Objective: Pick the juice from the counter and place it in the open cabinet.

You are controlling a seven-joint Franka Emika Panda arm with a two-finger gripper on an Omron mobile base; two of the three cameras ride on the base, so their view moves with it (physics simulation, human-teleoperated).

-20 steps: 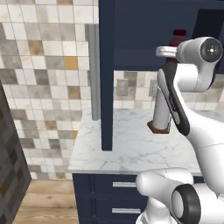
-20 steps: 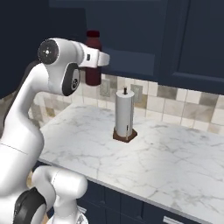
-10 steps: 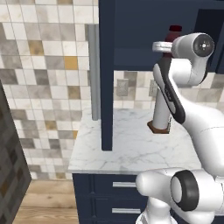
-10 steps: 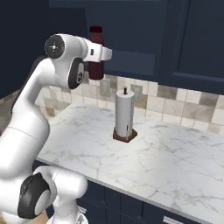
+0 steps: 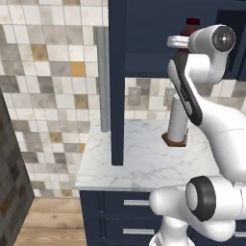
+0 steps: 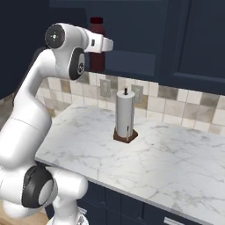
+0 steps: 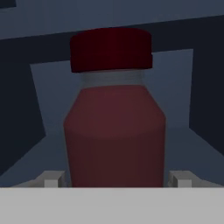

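Observation:
The juice [image 7: 114,127], a dark-red bottle with a red cap, stands upright between my fingertips [image 7: 50,179], and my gripper [image 7: 116,180] is shut on its lower body. In the right base view the juice [image 6: 96,59] is held high at the front of the open cabinet [image 6: 132,39], whose dark interior surrounds it. My gripper [image 6: 100,45] reaches in from the left. In the left base view the red cap of the juice [image 5: 192,23] shows above my gripper [image 5: 178,42], right of the open cabinet's door [image 5: 117,81]. The bottle's base is hidden. The counter [image 6: 176,154] lies well below.
A white paper-towel roll [image 6: 125,115] on a brown stand sits on the marble below the cabinet, also in the left base view [image 5: 176,122]. Tiled backsplash with wall outlets [image 6: 104,88] runs behind. Navy drawers [image 5: 120,206] lie under the counter edge. A shut cabinet door [image 6: 202,39] lies to the right.
My arm has raised the juice higher and carried it forward toward the cabinet opening. The paper-towel roll has not moved.

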